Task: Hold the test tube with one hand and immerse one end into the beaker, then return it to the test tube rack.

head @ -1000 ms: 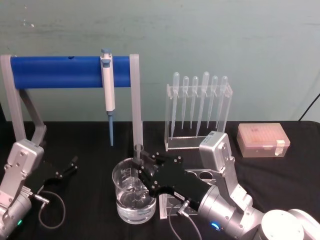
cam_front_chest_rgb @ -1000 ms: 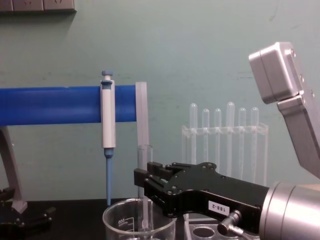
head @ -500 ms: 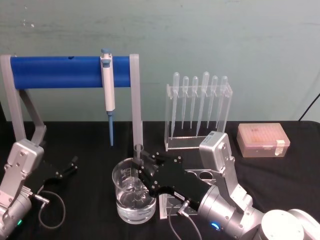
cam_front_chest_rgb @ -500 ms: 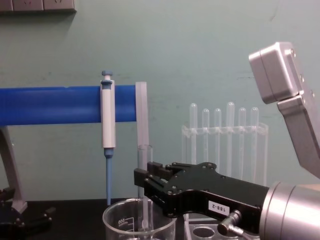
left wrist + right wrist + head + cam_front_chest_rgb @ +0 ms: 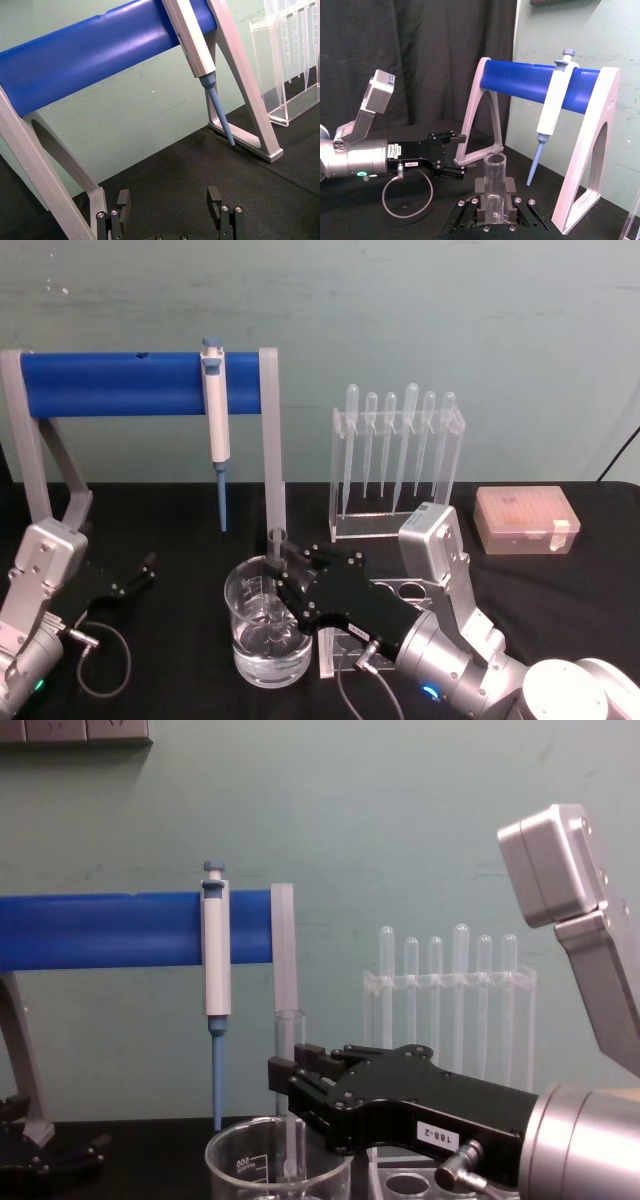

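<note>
While the left gripper [image 5: 131,580] sits parked well to the left of the beaker [image 5: 243,590], its fingers spread wide and empty, the work is going on over the beaker itself. The right gripper [image 5: 284,576] hangs above the beaker's right rim, clamped on the test tube [image 5: 277,540]. The tube stands upright, its open mouth above the beaker's rim and its lower part down inside the glass. Whether its tip reaches the water [image 5: 270,665] in the beaker's bottom is hard to make out, though it seems to. I judge this the dipping step, at or near its deepest. The next move calls for a straight lift until the tip clears the beaker's rim. Then comes a short carry to the test tube rack [image 5: 400,590] just right of the beaker, lining up over a free hole before lowering.
</note>
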Motion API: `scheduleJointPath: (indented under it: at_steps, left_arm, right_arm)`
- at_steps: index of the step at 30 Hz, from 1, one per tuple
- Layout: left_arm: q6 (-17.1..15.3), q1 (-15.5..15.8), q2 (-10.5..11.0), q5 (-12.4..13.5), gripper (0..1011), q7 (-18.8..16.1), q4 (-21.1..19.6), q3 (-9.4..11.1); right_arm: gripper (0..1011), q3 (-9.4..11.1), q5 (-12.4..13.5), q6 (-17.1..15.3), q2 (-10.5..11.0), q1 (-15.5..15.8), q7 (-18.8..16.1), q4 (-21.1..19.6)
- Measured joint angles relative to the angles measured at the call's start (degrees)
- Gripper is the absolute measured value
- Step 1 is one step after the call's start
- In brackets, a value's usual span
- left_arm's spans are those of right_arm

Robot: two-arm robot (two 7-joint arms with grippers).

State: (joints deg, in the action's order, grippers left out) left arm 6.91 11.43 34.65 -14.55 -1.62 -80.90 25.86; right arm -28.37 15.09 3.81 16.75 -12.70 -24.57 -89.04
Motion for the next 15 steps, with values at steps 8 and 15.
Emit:
scheduleJointPath:
  at_steps: [8, 15]
  left_arm:
    - [0.0, 0.0, 0.0, 0.0, 1000, 0.0, 0.0, 0.0]
    - [0.0, 0.0, 0.0, 0.0, 1000, 0.0, 0.0, 0.0]
  right_arm:
    - [225, 0.0, 0.0, 0.0, 0.0, 0.0, 0.0, 0.0]
    - [225, 0.0, 0.0, 0.0, 0.0, 0.0, 0.0, 0.0]
